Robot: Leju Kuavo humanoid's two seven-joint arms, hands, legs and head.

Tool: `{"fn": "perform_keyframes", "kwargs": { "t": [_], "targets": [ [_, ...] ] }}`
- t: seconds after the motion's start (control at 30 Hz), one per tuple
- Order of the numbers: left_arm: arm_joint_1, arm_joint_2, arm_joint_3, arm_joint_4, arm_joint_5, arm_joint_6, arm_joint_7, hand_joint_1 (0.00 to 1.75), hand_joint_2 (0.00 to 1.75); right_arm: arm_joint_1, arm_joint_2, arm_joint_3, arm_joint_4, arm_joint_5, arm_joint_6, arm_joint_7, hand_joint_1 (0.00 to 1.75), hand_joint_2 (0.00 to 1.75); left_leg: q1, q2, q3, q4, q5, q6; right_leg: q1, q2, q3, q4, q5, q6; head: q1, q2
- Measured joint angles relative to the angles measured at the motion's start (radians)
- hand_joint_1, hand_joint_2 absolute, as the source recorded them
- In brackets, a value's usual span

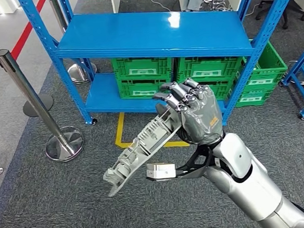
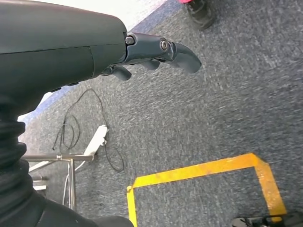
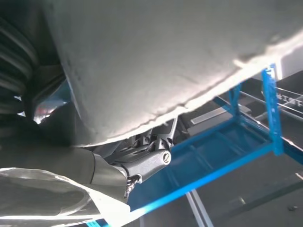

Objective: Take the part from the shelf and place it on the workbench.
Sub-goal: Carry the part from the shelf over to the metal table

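Not much to read here. There's a small orange mark on the back of the right hand (image 1: pixel 200 118), too small to make out. The green crates (image 1: pixel 143 75) on the shelf's (image 1: pixel 153 35) lower level carry pale label strips, illegible. In the right wrist view, white characters sit on a dark panel (image 3: pixel 290 100), unreadable.

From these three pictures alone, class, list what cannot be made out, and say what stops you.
- Workbench: no bench to be seen; its place is unknown.
- Green crates: contents hidden under the blue shelf, head view.
- Right hand: inner grip hidden by the grey part; the part blocks the right wrist view.
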State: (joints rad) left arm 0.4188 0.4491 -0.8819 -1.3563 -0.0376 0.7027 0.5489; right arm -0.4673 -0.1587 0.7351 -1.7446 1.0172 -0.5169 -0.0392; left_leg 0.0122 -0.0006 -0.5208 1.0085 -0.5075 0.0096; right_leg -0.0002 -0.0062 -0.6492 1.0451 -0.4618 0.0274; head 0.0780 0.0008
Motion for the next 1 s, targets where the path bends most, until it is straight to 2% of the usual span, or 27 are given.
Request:
{"fn": "perform_keyframes", "kwargs": {
  "t": [0.03,0.1,0.13,0.17,0.2,0.23,0.27,0.3,0.33,0.37,0.4,0.47,0.5,0.53,0.57,0.6,0.63,0.67,0.7,0.73,0.77,0.8,0.87,0.9,0.93,0.97,1.0],
  "targets": [
    [-0.001,0.001,0.000,0.000,0.003,0.000,-0.001,0.00,1.75,-0.001,0.000,-0.001,0.001,0.000,0.000,0.000,1.75,1.75,0.001,0.002,-0.013,-0.002,0.013,0.008,-0.002,0.002,-0.016,0.036,-0.043,0.005,0.000,0.000],
    [-0.003,0.002,0.000,0.000,0.007,0.000,-0.004,0.00,1.75,-0.002,0.000,-0.001,0.004,0.000,0.000,0.000,1.75,1.75,-0.001,0.004,-0.044,-0.001,0.037,0.016,-0.003,0.004,-0.050,0.158,-0.141,0.013,0.002,0.000],
    [-0.004,0.002,0.000,0.000,0.009,0.000,-0.004,0.00,1.75,-0.002,0.000,-0.001,0.006,0.000,0.000,0.001,1.75,1.75,-0.002,0.004,-0.060,0.000,0.050,0.017,-0.003,0.004,-0.059,0.218,-0.168,0.015,0.002,0.000],
    [-0.004,0.002,0.000,0.000,0.010,0.000,-0.005,0.00,1.75,-0.001,0.000,-0.001,0.008,0.000,0.000,0.001,1.75,1.75,-0.003,0.004,-0.077,0.001,0.063,0.017,-0.003,0.004,-0.057,0.256,-0.170,0.015,0.002,0.000],
    [-0.005,0.002,0.000,0.000,0.010,0.000,-0.005,0.00,1.75,-0.001,0.000,-0.001,0.010,0.000,0.000,0.002,1.75,1.75,-0.004,0.004,-0.094,0.002,0.076,0.016,-0.003,0.004,-0.042,0.267,-0.151,0.014,0.002,0.000],
    [-0.005,0.002,0.000,0.000,0.011,0.000,-0.005,0.00,1.75,-0.001,0.000,-0.001,0.011,0.000,0.000,0.002,1.75,1.75,-0.005,0.004,-0.110,0.002,0.089,0.015,-0.002,0.004,-0.009,0.245,-0.121,0.010,0.002,0.000],
    [-0.005,0.002,0.000,0.000,0.011,0.000,-0.006,0.00,1.75,-0.001,0.000,-0.001,0.011,0.000,0.001,0.003,1.75,1.75,-0.006,0.004,-0.124,0.002,0.102,0.013,-0.001,0.004,0.039,0.191,-0.094,0.006,0.001,0.000],
    [-0.006,0.002,0.000,0.000,0.013,0.000,-0.007,0.00,1.75,-0.003,0.000,-0.001,0.011,0.000,0.001,0.004,1.75,1.75,-0.008,0.003,-0.135,0.003,0.113,0.010,0.001,0.004,0.101,0.114,-0.086,0.000,0.002,0.000],
    [-0.006,0.001,0.000,0.000,0.014,0.000,-0.009,0.00,1.75,-0.006,0.000,-0.001,0.011,0.000,0.002,0.005,1.75,1.75,-0.010,0.003,-0.143,0.004,0.125,0.007,0.003,0.004,0.161,0.031,-0.093,-0.006,0.001,0.000],
    [-0.006,0.001,0.000,0.000,0.016,0.000,-0.012,0.00,1.75,-0.008,0.000,-0.001,0.011,0.000,0.003,0.005,1.75,1.75,-0.010,0.003,-0.148,0.002,0.139,0.002,0.006,0.004,0.199,-0.029,-0.104,-0.010,0.000,0.000],
    [-0.006,0.000,-0.001,0.000,0.017,0.000,-0.015,0.00,1.75,-0.010,0.000,-0.001,0.011,0.000,0.004,0.006,1.75,1.75,-0.010,0.003,-0.151,-0.002,0.152,-0.003,0.009,0.004,0.217,-0.066,-0.114,-0.013,0.000,0.000],
    [-0.006,0.000,-0.001,0.000,0.018,0.000,-0.020,0.00,1.75,-0.013,0.000,-0.001,0.011,0.000,0.007,0.007,1.75,1.75,-0.007,0.002,-0.155,-0.012,0.172,-0.015,0.009,0.003,0.202,-0.078,-0.099,-0.023,0.000,0.000],
    [-0.005,0.001,-0.001,0.000,0.019,0.000,-0.022,0.00,1.75,-0.014,0.000,-0.001,0.012,0.000,0.009,0.007,1.75,1.75,-0.006,0.002,-0.161,-0.005,0.157,-0.021,0.007,0.000,0.192,-0.081,-0.087,-0.032,0.000,0.000],
    [-0.004,0.001,-0.002,0.000,0.020,0.000,-0.023,0.00,1.75,-0.015,0.000,-0.001,0.012,-0.001,0.011,0.007,1.75,1.75,-0.005,0.001,-0.169,0.018,0.121,-0.026,0.005,-0.002,0.180,-0.082,-0.073,-0.041,-0.004,0.000],
    [-0.004,0.001,-0.002,0.000,0.021,0.000,-0.024,0.00,1.75,-0.015,0.000,0.000,0.012,-0.001,0.013,0.007,1.75,1.75,-0.003,0.001,-0.180,0.064,0.066,-0.031,0.003,-0.004,0.168,-0.083,-0.058,-0.048,-0.007,0.000],
    [-0.004,0.001,-0.003,0.001,0.021,0.000,-0.024,0.00,1.75,-0.016,0.000,0.000,0.012,-0.002,0.015,0.007,1.75,1.75,-0.002,0.001,-0.191,0.127,0.006,-0.036,0.003,-0.005,0.153,-0.083,-0.043,-0.052,-0.012,0.000],
    [-0.005,0.001,-0.003,0.001,0.022,0.000,-0.025,0.00,1.75,-0.015,0.000,0.000,0.012,-0.002,0.016,0.007,1.75,1.75,0.000,0.001,-0.200,0.196,-0.037,-0.041,0.003,-0.006,0.137,-0.081,-0.028,-0.052,-0.015,0.000],
    [-0.005,0.001,-0.003,0.001,0.022,0.000,-0.026,0.00,1.75,-0.015,0.000,0.000,0.012,-0.002,0.018,0.007,1.75,1.75,0.001,0.001,-0.201,0.253,-0.055,-0.044,0.003,-0.006,0.120,-0.078,-0.014,-0.052,-0.016,0.000],
    [-0.006,0.001,-0.003,0.001,0.022,0.000,-0.026,0.00,1.75,-0.016,0.000,0.000,0.012,-0.002,0.018,0.007,1.75,1.75,0.001,0.001,-0.191,0.284,-0.047,-0.047,0.003,-0.007,0.098,-0.072,0.000,-0.049,-0.017,0.000],
    [-0.006,0.001,-0.003,0.001,0.022,0.000,-0.027,0.00,1.75,-0.016,0.000,0.001,0.012,-0.002,0.018,0.007,1.75,1.75,0.001,0.001,-0.165,0.279,-0.023,-0.047,0.003,-0.007,0.076,-0.065,0.011,-0.047,-0.017,0.000],
    [-0.006,0.001,-0.003,0.001,0.022,0.000,-0.027,0.00,1.75,-0.016,0.000,0.001,0.012,-0.003,0.018,0.007,1.75,1.75,0.001,0.001,-0.122,0.238,0.003,-0.047,0.003,-0.007,0.056,-0.057,0.021,-0.044,-0.017,0.000],
    [-0.006,0.001,-0.003,0.001,0.022,0.000,-0.027,0.00,1.75,-0.016,0.000,0.001,0.012,-0.003,0.018,0.007,1.75,1.75,0.001,0.001,-0.066,0.171,0.010,-0.045,0.003,-0.007,0.038,-0.048,0.029,-0.040,-0.017,0.000],
    [-0.005,0.002,-0.001,0.001,0.022,0.000,-0.029,0.00,1.75,-0.018,0.000,0.001,0.011,-0.004,0.019,0.006,1.75,1.75,-0.002,-0.001,0.025,0.036,-0.012,-0.034,0.005,-0.007,0.014,-0.034,0.046,-0.032,-0.017,0.000],
    [-0.005,0.002,-0.001,0.001,0.021,0.000,-0.031,0.00,1.75,-0.019,0.000,0.001,0.010,-0.005,0.019,0.006,1.75,1.75,-0.004,-0.001,0.043,0.000,-0.025,-0.027,0.006,-0.007,0.008,-0.031,0.055,-0.027,-0.017,0.000],
    [-0.004,0.002,-0.001,0.001,0.021,0.000,-0.033,0.00,1.75,-0.019,0.000,0.001,0.010,-0.006,0.019,0.006,1.75,1.75,-0.006,-0.002,0.043,-0.013,-0.025,-0.019,0.005,-0.007,0.004,-0.033,0.066,-0.021,-0.017,0.000],
    [-0.003,0.002,-0.001,0.001,0.021,0.000,-0.034,0.00,1.75,-0.019,-0.001,0.001,0.011,-0.007,0.019,0.006,1.75,1.75,-0.006,0.000,0.033,-0.014,-0.015,-0.011,0.004,-0.006,0.000,-0.034,0.072,-0.016,-0.019,0.000],
    [-0.003,0.002,-0.001,0.001,0.021,0.000,-0.035,0.00,1.75,-0.019,-0.001,0.002,0.011,-0.008,0.019,0.006,1.75,1.75,-0.005,0.002,0.024,-0.015,-0.003,-0.003,0.003,-0.004,-0.007,-0.029,0.061,-0.009,-0.019,0.000]
  ]
}}
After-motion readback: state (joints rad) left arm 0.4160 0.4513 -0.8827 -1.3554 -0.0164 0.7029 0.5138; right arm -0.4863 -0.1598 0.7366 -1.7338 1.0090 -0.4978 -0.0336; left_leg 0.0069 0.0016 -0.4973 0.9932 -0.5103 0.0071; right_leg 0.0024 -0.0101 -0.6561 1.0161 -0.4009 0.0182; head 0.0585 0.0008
